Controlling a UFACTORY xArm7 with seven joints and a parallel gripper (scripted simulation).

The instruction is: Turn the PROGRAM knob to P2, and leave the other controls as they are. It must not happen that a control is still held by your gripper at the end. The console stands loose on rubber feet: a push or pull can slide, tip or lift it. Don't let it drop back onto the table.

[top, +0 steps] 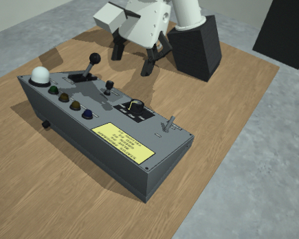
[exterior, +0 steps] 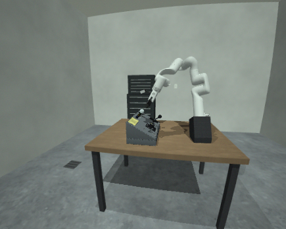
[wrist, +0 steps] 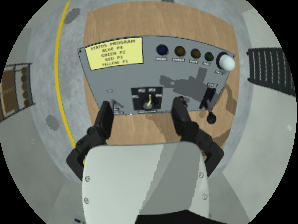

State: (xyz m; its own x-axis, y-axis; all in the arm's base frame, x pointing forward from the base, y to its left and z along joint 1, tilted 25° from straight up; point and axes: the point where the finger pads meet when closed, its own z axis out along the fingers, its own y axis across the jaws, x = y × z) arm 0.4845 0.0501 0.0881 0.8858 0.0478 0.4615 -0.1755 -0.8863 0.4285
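Note:
The grey console (top: 103,120) stands on the wooden table. Its black PROGRAM knob (top: 137,106) has a yellow pointer line and sits on a black plate right of the middle; it also shows in the wrist view (wrist: 148,102). My gripper (top: 132,62) is open and empty, well above and behind the console, apart from it. In the wrist view the two fingers frame the knob from above. In the exterior view the gripper (exterior: 150,100) hangs above the console (exterior: 142,130).
On the console are a white dome (top: 40,75), several coloured buttons (top: 69,101), a black ball lever (top: 92,62), a small slider knob (top: 108,85), a grey toggle (top: 168,124) and a yellow label (top: 123,142). The black arm base (top: 196,48) stands behind.

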